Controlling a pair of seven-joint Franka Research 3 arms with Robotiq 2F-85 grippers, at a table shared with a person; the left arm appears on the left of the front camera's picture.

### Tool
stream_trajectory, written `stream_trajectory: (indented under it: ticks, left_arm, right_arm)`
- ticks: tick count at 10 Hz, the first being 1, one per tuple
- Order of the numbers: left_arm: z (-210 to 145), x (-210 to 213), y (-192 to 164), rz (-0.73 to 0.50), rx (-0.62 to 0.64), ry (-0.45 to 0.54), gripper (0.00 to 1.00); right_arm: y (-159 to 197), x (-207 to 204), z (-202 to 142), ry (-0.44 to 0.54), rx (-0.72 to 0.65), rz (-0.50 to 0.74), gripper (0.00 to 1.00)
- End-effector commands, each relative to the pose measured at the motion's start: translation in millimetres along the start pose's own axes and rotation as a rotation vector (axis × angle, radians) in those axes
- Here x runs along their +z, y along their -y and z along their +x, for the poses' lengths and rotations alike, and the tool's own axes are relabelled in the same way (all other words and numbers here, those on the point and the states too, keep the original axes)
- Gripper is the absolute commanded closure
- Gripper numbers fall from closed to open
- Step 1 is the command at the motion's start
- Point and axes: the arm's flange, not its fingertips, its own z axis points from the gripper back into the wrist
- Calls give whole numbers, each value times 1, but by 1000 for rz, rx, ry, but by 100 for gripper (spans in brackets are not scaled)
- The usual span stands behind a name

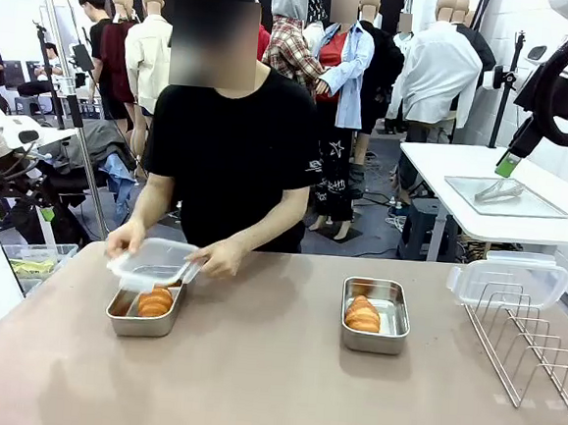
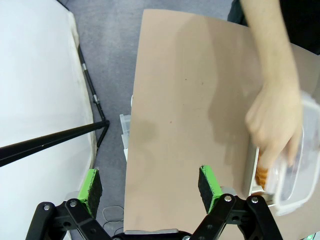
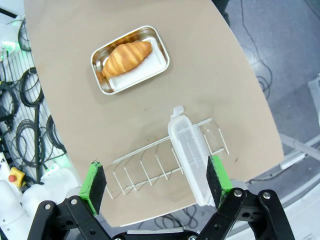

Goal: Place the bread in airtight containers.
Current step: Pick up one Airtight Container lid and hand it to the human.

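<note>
Two steel tins stand on the brown table, each with a golden croissant roll in it. The left tin holds one roll, and a person's hands hold a clear lid tilted over it. In the left wrist view that hand, lid and roll sit at the right edge. The right tin with its roll is uncovered. A second clear lid rests on the wire rack. My left gripper and right gripper hover high above the table, open and holding nothing.
The wire rack stands at the table's right end. Behind it, a white side table carries a flat steel tray with tongs. A plastic bin sits off the table's left edge. Bare tabletop lies between the tins and along the near side.
</note>
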Motion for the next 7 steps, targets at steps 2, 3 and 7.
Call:
stream_trajectory:
  ticks: [2, 3, 7]
  left_arm:
    - [0, 2, 0, 19, 6, 1, 0]
    - [0, 2, 0, 19, 6, 1, 0]
    - [0, 2, 0, 19, 6, 1, 0]
  right_arm:
    - [2, -1, 4, 10, -11, -10, 0]
    - [2, -1, 4, 10, -11, -10, 0]
    - [2, -1, 4, 10, -11, -10, 0]
